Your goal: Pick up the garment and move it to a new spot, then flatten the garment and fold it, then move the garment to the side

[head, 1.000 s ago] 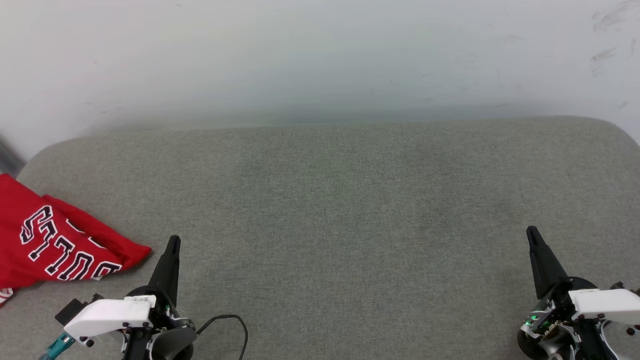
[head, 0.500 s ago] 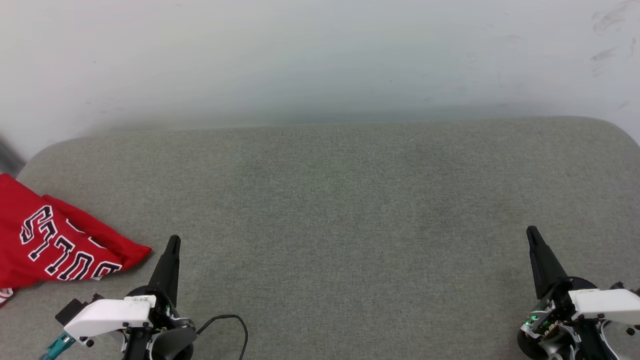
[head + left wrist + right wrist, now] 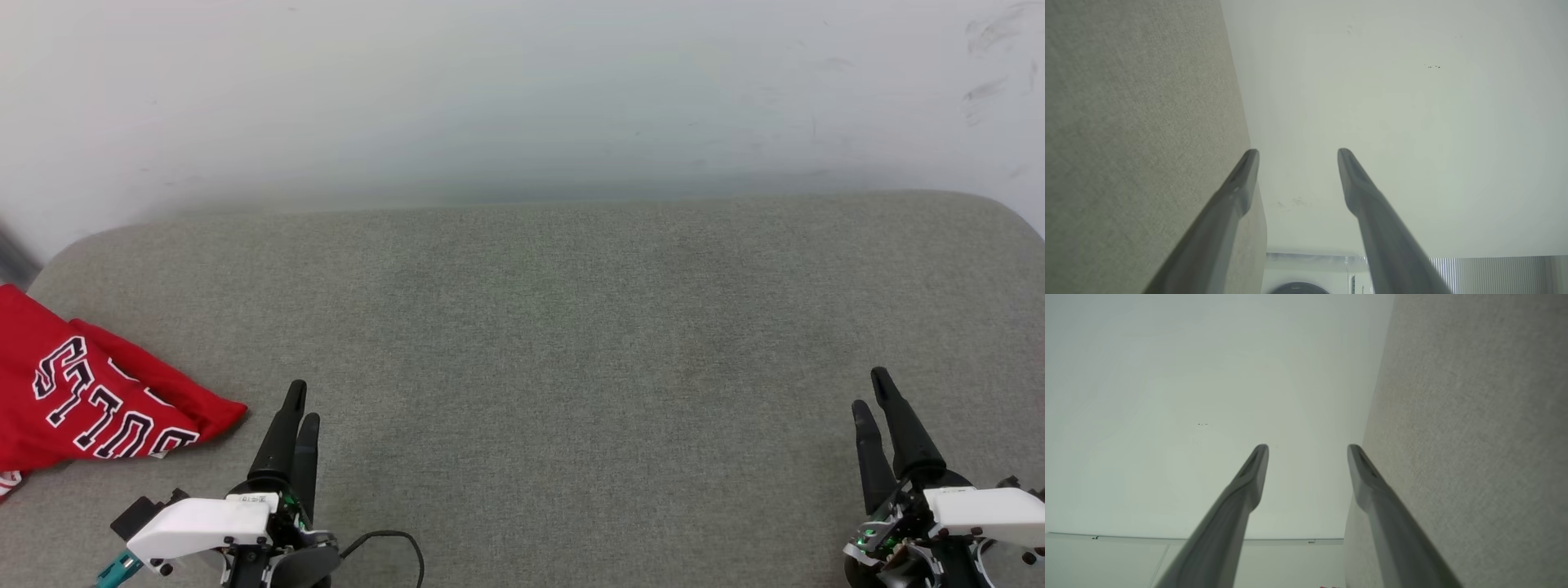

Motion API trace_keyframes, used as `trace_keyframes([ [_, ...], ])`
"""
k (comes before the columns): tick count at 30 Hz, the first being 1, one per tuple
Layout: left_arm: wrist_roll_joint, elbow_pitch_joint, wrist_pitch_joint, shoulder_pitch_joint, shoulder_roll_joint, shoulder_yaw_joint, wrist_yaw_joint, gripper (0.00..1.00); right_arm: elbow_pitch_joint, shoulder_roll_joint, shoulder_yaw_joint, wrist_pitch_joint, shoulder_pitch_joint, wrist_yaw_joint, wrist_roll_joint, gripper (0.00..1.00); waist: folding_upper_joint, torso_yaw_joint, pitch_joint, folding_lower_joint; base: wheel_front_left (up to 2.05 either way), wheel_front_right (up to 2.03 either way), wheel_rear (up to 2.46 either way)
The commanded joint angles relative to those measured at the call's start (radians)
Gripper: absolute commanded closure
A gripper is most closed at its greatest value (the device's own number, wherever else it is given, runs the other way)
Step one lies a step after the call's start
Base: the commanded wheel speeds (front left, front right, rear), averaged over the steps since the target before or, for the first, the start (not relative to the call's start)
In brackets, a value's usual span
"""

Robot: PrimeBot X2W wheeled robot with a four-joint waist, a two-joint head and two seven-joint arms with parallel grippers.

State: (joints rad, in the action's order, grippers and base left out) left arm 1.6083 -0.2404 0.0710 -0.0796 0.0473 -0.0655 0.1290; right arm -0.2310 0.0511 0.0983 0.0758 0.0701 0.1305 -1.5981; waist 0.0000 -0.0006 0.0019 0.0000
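Wall (image 3: pixel 522 98): pale and plain, takes up the top of the head view, bears faint dark scuffs at the upper right. Stands behind the fingers in both wrist views.

Desk (image 3: pixel 571 327): wide, covered in grey woven cloth, rounded at the far corners, runs back to the wall. Lies along the left side of the left wrist view and the right side of the right wrist view.

Garment (image 3: pixel 82 400): red, crumpled into a rough wedge, lies on the left end of the desk, cut off by the left edge of the head view. Shows black, white-outlined "BULLS" upside down. Narrows to a tip toward the left pincer and ends just short of it, not touching. Shows a scrap of white trim at the lower left edge.

Left pincer (image 3: pixel 301 406): sits at the near left with a white housing behind it, points away toward the wall. Stands apart, with a clear gap between the two dark fingers in the left wrist view and nothing between them. Contact with the desk: none.

Right pincer (image 3: pixel 868 390): sits at the near right, well apart from the garment, points the same way. Likewise parted and empty.

Cable (image 3: pixel 400 547): thin, black, loops over the desk beside the left wrist.
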Motion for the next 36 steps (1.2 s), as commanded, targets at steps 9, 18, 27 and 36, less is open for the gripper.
trace_keyframes([
  [9, -0.103, 0.073, -0.046, -0.008, 0.003, 0.040, 0.002, 0.00, 0.067, 0.013, -0.023, -0.047, -0.010, 0.000, 0.040, 0.00, 0.0000, 0.001, -0.003, 0.0000, 0.00, 0.00, 0.00],
  [18, -0.252, 0.134, -0.084, 0.009, 0.003, 0.064, 0.002, 0.00, 0.097, 0.032, -0.036, -0.088, -0.019, 0.000, 0.193, 0.00, 0.0000, 0.002, -0.005, 0.0000, 0.00, 0.00, 0.00],
  [27, -0.467, 0.168, -0.118, 0.019, 0.003, 0.070, 0.002, 0.00, 0.141, 0.020, -0.022, -0.122, -0.031, 0.000, 0.485, 0.00, 0.0000, 0.003, -0.008, 0.0000, 0.00, 0.00, 0.00],
  [36, -0.678, 0.186, -0.149, 0.023, 0.011, 0.091, 0.002, 0.00, 0.171, 0.023, -0.044, -0.142, -0.043, 0.000, 0.720, 0.00, 0.0000, 0.003, -0.010, 0.0000, 0.00, 0.00, 0.00],
])
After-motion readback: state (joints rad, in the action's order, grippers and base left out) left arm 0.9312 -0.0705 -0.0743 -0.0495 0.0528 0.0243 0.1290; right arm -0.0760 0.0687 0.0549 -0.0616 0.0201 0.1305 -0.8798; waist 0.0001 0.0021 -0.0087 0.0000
